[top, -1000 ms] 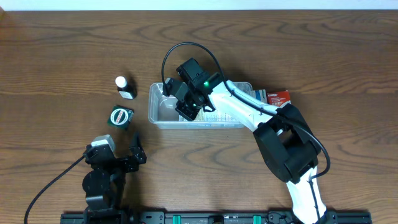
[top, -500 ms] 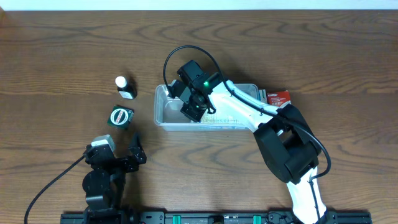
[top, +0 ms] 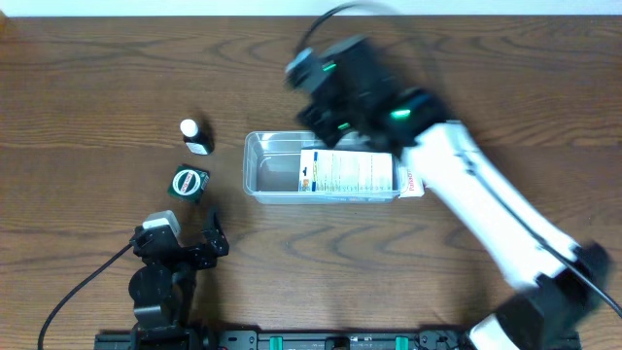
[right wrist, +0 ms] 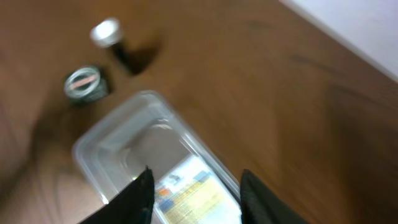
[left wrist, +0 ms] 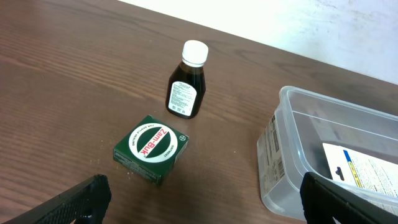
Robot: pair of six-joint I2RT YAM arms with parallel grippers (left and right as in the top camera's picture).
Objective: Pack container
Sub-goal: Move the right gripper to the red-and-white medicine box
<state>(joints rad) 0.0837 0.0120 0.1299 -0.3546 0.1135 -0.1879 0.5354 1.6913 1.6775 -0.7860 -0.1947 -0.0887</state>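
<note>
The container point(top: 251, 167) sits on the worktop point(top: 97, 78), long side running left to right. A white-labelled box point(top: 348, 173) lies flat inside it, filling its right part, and the left part shows bare floor.

My right hand point(right wrist: 196, 199) hangs above the container, toward its far right side. The overhead view smears it, but in my right wrist view the two dark fingers point(right wrist: 134, 196) stand apart, with nothing between them except the container and the box below. It is released and grasping nothing.

My left hand point(left wrist: 205, 202) rests low, well apart from the container on its near left side. Its fingers are spread wide at the bottom corners of its wrist view, and it is empty too.

A brown bottle point(top: 194, 136) with a white cap stands upright to the left of the container. A green Zam-Buk box point(top: 189, 182) lies just nearer to me than the bottle, also left of the container. Neither touches it. A sliver of red-and-white packaging point(top: 415, 185) shows against the container's right end.
</note>
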